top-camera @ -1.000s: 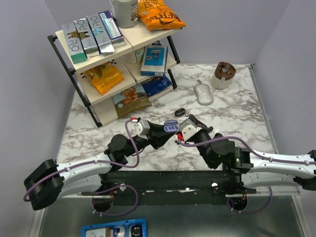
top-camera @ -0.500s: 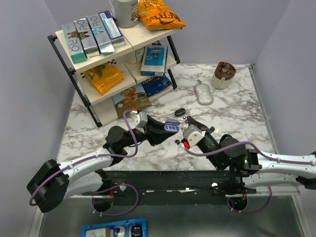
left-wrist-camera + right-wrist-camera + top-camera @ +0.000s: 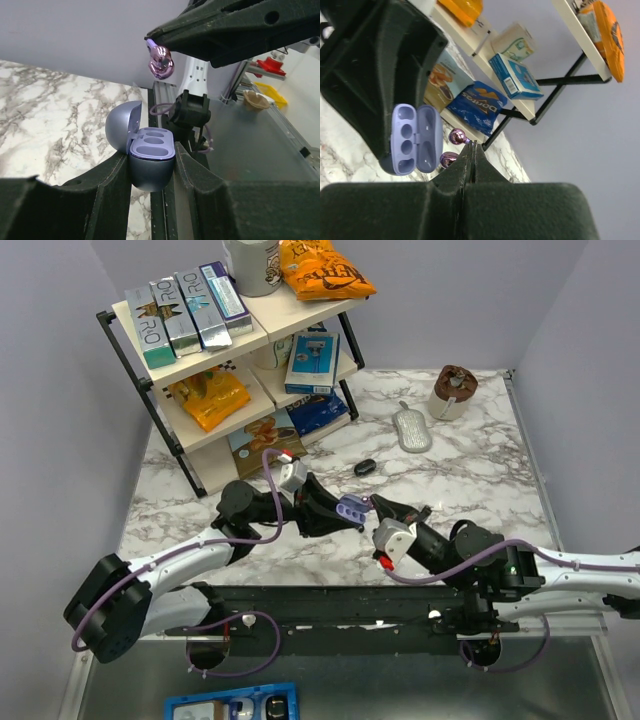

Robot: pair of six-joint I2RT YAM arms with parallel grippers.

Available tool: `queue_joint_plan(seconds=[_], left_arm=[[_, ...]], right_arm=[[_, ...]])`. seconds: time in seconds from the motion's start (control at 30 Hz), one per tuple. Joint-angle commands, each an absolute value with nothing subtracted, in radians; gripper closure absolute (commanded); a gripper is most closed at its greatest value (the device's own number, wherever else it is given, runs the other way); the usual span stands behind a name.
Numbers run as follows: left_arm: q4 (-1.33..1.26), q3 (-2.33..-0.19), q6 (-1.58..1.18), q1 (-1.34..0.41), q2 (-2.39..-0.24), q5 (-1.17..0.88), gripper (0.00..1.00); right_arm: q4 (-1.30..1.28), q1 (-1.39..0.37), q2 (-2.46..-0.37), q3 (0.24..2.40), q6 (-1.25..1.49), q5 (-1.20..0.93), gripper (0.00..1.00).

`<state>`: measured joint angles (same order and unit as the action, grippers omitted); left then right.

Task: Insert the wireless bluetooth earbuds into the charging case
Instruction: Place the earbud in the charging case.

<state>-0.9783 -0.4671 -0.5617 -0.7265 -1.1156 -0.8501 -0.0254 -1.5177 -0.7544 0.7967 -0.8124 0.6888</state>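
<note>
My left gripper (image 3: 345, 510) is shut on the open lavender charging case (image 3: 349, 505), held above the table with its empty sockets facing up (image 3: 151, 142). My right gripper (image 3: 374, 503) is shut on a shiny purple earbud (image 3: 457, 135) by its tip. In the left wrist view this earbud (image 3: 161, 62) hangs above the case and apart from it. In the right wrist view the case (image 3: 415, 137) lies just left of the earbud. A second purple earbud (image 3: 448, 159) shows lower down.
A shelf rack (image 3: 240, 360) with snack bags and boxes stands at the back left. A grey oval pad (image 3: 412, 430) and a brown-topped cup (image 3: 453, 390) sit at the back right. A blue tray (image 3: 232, 706) lies below the table's near edge.
My left gripper has shifted the case slightly right and nearer. My right arm has drawn back toward the near edge, its tip with the earbud staying close beside the case.
</note>
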Motion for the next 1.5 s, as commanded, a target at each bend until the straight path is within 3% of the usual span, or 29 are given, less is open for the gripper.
queue_joint_plan(seconds=[0.0, 0.47, 1.47], left_arm=[[-1.003, -0.525, -0.626, -0.696, -1.140, -0.966, 1.00], [-0.871, -0.595, -0.637, -0.680, -1.127, -0.977, 1.00], [-0.896, -0.598, -0.663, -0.681, -1.131, -0.969, 1.00]], right_arm=[[-0.104, -1.532, -0.736, 0.799, -0.830, 0.634, 0.99], [-0.091, -1.539, -0.739, 0.775, -0.861, 0.627, 0.99], [0.038, -1.546, -0.761, 0.713, -0.940, 0.666, 0.99]])
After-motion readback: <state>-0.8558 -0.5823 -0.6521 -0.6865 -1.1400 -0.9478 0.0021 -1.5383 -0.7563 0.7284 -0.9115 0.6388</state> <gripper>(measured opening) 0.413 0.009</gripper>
